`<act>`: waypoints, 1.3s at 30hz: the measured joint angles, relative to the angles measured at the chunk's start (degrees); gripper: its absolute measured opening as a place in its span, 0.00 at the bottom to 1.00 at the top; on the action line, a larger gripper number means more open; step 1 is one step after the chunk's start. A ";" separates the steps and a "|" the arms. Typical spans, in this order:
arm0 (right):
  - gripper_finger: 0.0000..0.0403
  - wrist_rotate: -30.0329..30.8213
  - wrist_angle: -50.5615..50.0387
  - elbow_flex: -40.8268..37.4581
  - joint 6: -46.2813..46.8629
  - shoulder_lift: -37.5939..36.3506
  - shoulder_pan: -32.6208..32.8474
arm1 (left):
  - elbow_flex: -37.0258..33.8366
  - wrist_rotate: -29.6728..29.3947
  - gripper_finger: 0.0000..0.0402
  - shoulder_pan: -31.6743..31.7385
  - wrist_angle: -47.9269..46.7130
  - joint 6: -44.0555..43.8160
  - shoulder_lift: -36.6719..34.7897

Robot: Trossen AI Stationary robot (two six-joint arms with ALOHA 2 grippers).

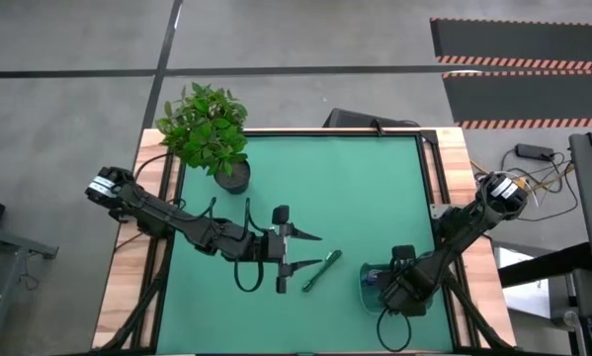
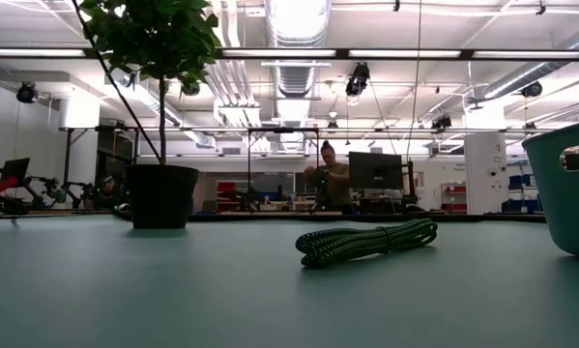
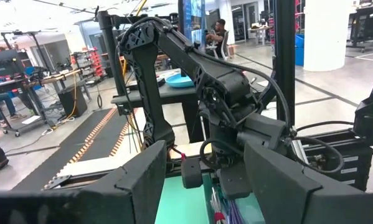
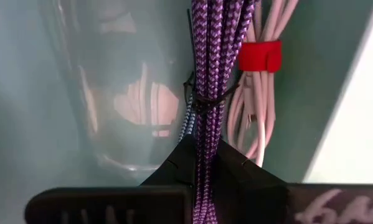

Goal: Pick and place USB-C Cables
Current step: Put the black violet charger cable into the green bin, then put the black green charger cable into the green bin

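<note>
The green cable (image 1: 320, 271), lying aslant on the bench near its front edge, is found just beside the half-open, empty left gripper (image 1: 294, 249), whereas the purple cable (image 4: 208, 68) is pinched by the shut right gripper (image 4: 202, 163) inside the teal bin (image 1: 372, 287).

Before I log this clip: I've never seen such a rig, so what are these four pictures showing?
Two dark robot arms work at a green table, filmed from overhead, from tabletop level, and from each wrist. A green cable lies on the mat near a potted plant. The left tool stands open beside that cable, holding nothing. The right tool is shut on a purple cable, over a teal bin where a white cable with a red tie already lies.
</note>
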 joint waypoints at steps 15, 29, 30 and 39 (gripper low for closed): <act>0.03 0.00 6.24 -3.67 -0.35 -0.02 0.00 | 0.00 0.00 0.50 -0.01 0.00 0.04 0.02; 0.08 0.19 7.25 -3.79 -0.35 -0.02 0.00 | 0.00 0.00 0.50 -0.01 0.02 0.04 0.02; 0.10 0.30 7.28 -3.79 -0.35 -0.02 0.00 | 0.00 0.00 0.50 -0.01 0.01 0.07 0.02; 0.25 0.28 6.83 -3.03 -0.09 -0.35 -0.02 | 0.00 0.00 0.50 -0.01 0.02 0.09 0.04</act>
